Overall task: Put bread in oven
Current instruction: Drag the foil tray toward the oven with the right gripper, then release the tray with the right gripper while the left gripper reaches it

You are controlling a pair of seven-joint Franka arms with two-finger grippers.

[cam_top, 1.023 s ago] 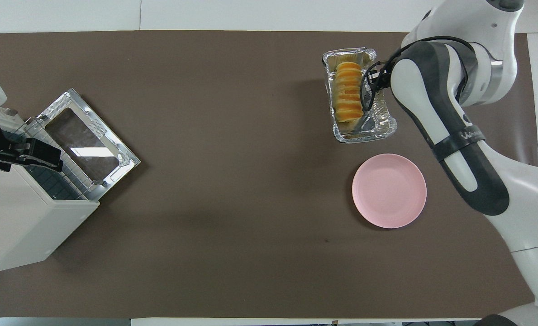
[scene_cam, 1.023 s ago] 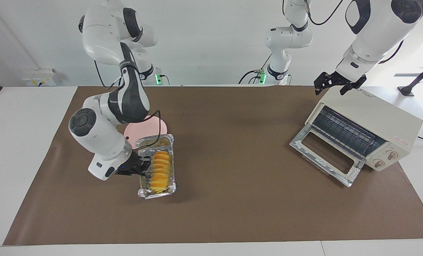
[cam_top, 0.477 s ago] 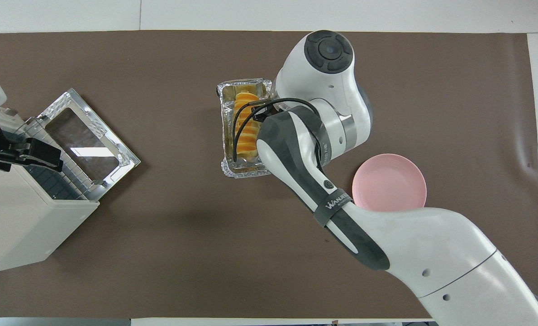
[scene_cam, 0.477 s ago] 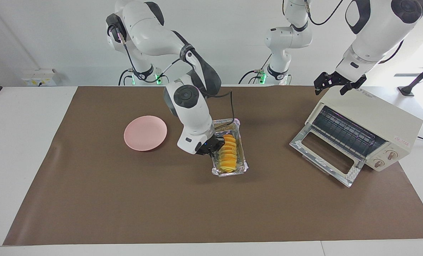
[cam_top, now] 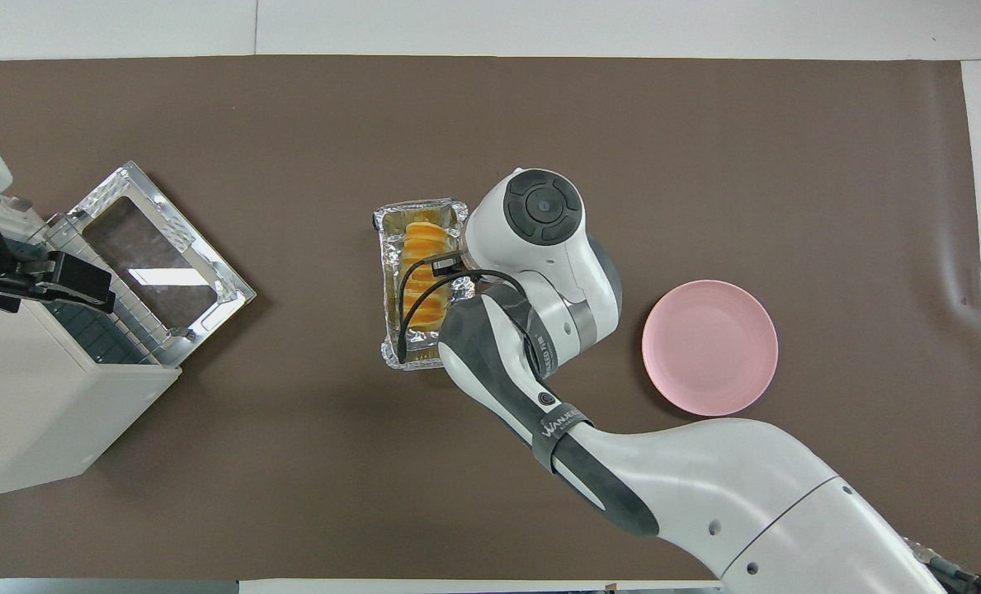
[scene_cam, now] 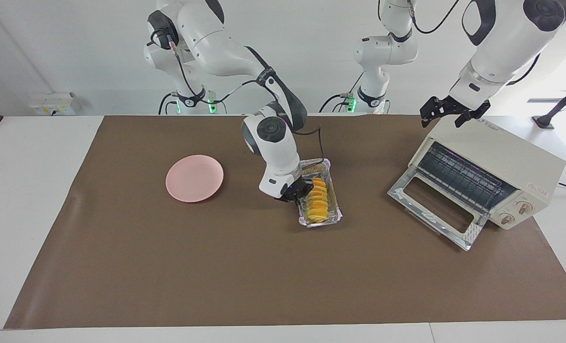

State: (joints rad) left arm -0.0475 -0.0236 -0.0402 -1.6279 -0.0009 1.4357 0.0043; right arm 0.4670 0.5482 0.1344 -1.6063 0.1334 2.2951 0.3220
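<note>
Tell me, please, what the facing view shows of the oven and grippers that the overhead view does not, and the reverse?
Only the facing view shows the oven's two front knobs and the right gripper shut on the foil tray's rim. Only the overhead view looks straight down through the glass of the open door; there the right arm hides that gripper. Both show the bread in the tray, the pink plate, and the open left gripper over the oven's top.
</note>
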